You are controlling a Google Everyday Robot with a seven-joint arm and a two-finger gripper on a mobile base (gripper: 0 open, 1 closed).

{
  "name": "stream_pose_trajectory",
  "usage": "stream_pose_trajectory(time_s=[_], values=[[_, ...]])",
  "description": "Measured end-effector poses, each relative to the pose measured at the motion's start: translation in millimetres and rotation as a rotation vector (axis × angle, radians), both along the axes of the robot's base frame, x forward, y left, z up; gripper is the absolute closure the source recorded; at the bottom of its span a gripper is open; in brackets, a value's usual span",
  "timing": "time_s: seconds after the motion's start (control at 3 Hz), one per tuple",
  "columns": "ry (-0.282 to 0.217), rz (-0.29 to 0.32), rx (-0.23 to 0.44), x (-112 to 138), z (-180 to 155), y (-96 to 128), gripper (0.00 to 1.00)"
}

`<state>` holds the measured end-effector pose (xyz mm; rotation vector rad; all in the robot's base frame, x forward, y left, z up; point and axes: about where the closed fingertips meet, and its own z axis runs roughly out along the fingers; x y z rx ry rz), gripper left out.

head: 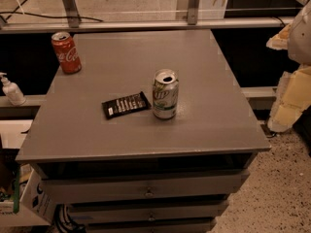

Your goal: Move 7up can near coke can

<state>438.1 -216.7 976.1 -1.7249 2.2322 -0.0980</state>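
The 7up can (165,94) stands upright near the centre of the table (204,62). The coke can (66,52) stands upright at the far left corner, well apart from it. A dark snack bar (125,105) lies just left of the 7up can. I see the gripper (290,98) beyond the table's right edge; it is wide open.

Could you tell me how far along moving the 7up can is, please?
Done: nothing yet. The 7up can stands mid-table beside a dark snack bar, well apart from the coke can at the far left corner. In hand: nothing; the gripper hangs beyond the table on the right, touching neither can. Left: grasp the 7up can, carry it over and set it by the coke can.
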Motion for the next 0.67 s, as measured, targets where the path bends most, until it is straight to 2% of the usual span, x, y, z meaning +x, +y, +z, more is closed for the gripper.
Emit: stream_pose_trajectory(time_s=[0.67], values=[[-0.003, 0.005, 0.016, 3.8, -3.7, 2.8, 0.00]])
